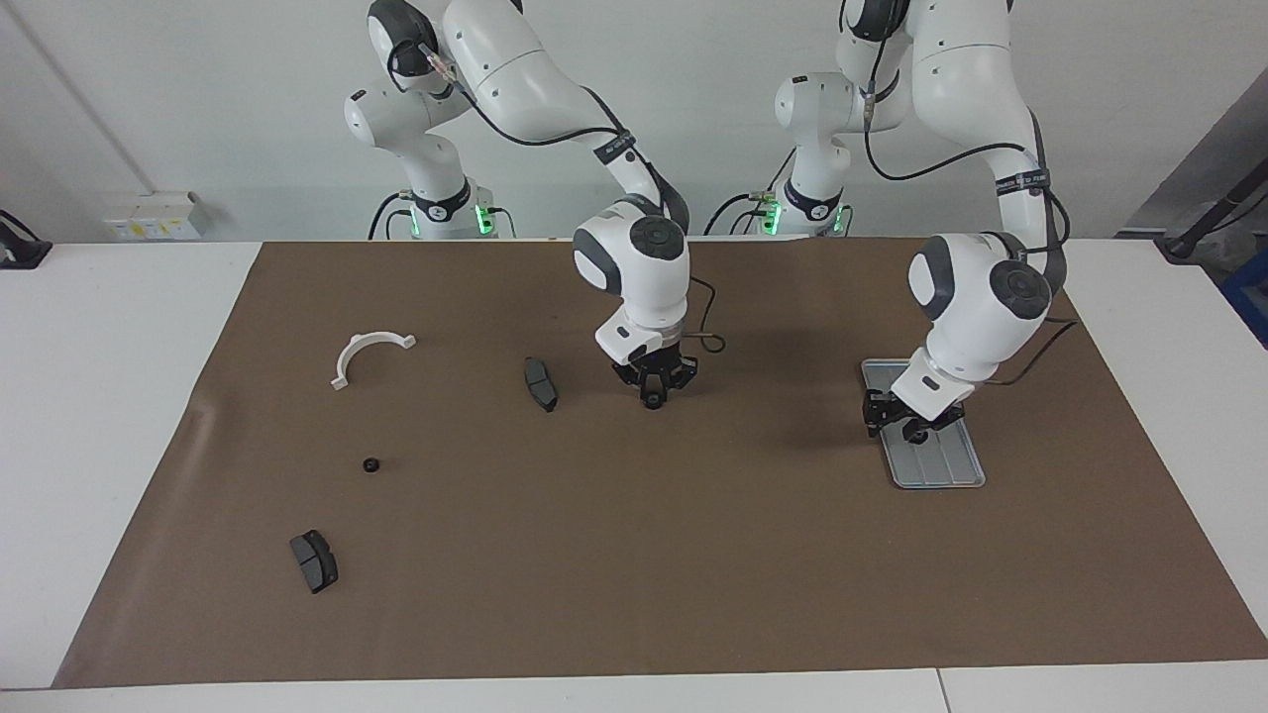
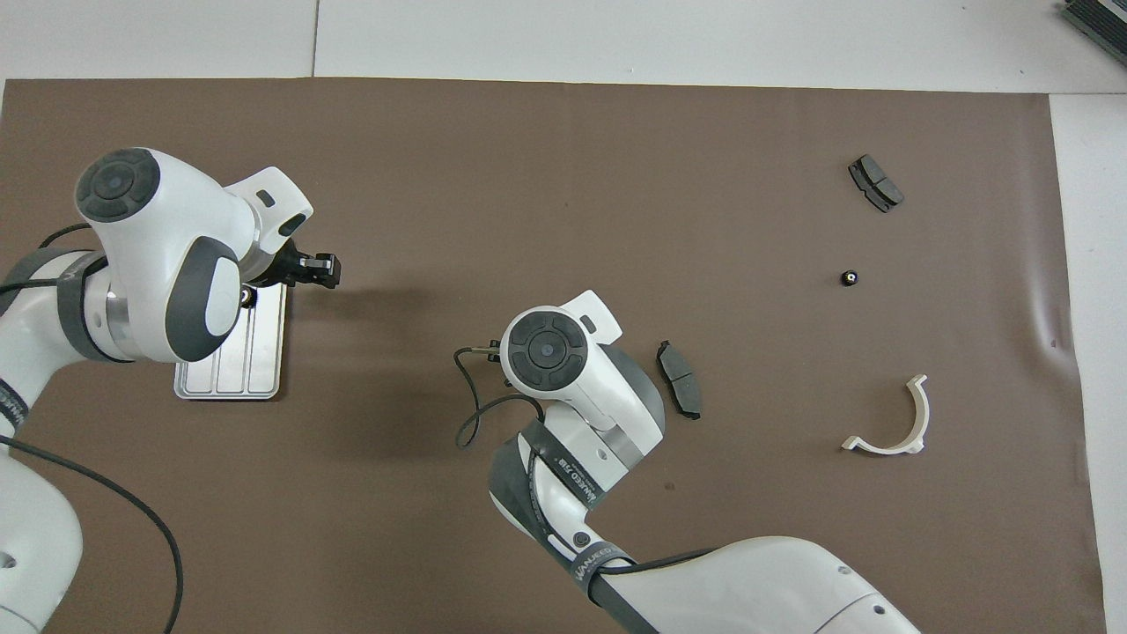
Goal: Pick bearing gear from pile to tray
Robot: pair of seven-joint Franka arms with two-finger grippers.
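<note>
Hovering over the tray (image 1: pixel 936 465), my left gripper (image 1: pixel 906 421) has its fingers apart, and a small black bearing gear (image 1: pixel 919 434) sits near them on the tray. My right gripper (image 1: pixel 654 394) hangs mid-mat with fingers apart, just beside a dark pad (image 1: pixel 541 384). Another bearing gear (image 1: pixel 371 464) lies well away, toward the right arm's end of the table.
</note>
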